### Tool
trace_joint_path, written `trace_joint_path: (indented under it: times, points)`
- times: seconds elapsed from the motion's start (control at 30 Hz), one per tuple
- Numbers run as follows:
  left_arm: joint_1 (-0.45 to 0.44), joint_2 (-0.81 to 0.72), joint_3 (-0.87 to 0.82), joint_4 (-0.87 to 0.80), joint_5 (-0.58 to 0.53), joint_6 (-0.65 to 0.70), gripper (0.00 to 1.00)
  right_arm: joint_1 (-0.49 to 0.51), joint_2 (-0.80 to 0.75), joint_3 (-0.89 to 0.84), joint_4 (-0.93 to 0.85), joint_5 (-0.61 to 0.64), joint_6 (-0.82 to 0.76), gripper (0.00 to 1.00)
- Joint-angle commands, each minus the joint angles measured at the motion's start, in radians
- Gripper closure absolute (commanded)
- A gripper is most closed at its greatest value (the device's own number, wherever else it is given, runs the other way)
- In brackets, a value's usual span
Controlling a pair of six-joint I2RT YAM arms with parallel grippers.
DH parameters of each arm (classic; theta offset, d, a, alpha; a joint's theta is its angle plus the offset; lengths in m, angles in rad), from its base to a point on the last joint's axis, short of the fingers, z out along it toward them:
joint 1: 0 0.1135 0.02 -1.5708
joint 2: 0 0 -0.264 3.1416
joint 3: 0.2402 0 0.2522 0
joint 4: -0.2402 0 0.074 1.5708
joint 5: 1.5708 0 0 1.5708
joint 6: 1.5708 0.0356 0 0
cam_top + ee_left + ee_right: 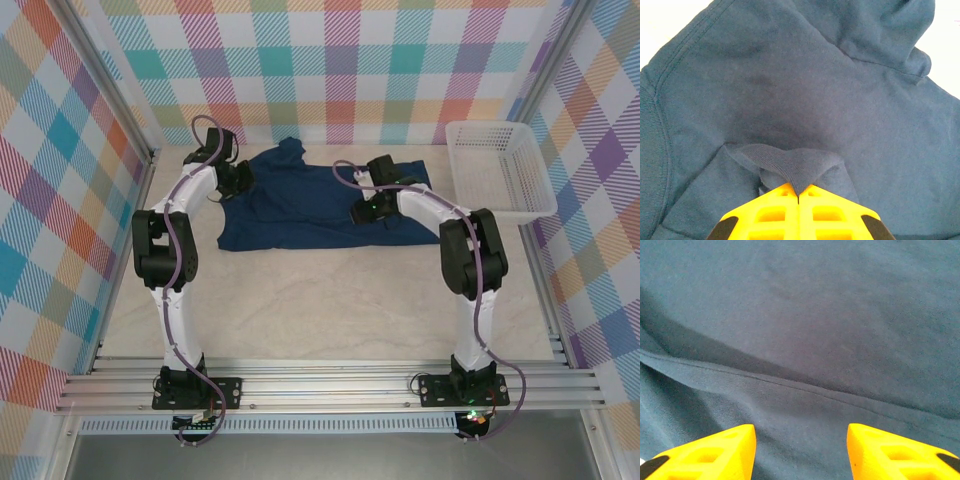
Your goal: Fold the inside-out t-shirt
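Jaws at the left gripper (798,194) clenched, pinching a peaked fold of the inside-out t-shirt (805,90). At the right gripper (801,440), parted and released, yellow latticed fingers (715,450) wide apart just above a stitched seam. Soft, matte navy knit, gently creased. Both arms bent at the elbow, reaching forward, wrists angled down onto the cloth. Spread over the far half of the pale table (330,300), long axis left to right, one lobe poking toward the back wall. Near its right end, a white mesh basket (500,170).
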Motion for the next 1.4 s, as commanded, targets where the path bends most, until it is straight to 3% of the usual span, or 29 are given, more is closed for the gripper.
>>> trace_joint_path:
  times: [0.0, 0.33, 0.77, 1.1, 1.37]
  points:
    - [0.012, -0.013, 0.004, -0.003, 0.014, 0.023, 1.00, 0.006, 0.033, 0.031, -0.026, 0.008, -0.170, 0.46]
    - [0.012, -0.007, 0.010, -0.006, 0.016, 0.029, 1.00, 0.030, 0.114, 0.117, -0.037, -0.070, -0.266, 0.45]
    - [0.013, -0.007, 0.016, -0.015, 0.013, 0.036, 1.00, 0.046, 0.180, 0.225, -0.126, -0.141, -0.328, 0.54]
    - [0.014, -0.008, 0.016, -0.017, 0.013, 0.039, 1.00, 0.050, 0.223, 0.294, -0.195, -0.177, -0.357, 0.51]
    - [0.014, -0.010, 0.016, -0.019, 0.008, 0.043, 1.00, 0.050, 0.246, 0.326, -0.206, -0.157, -0.361, 0.75]
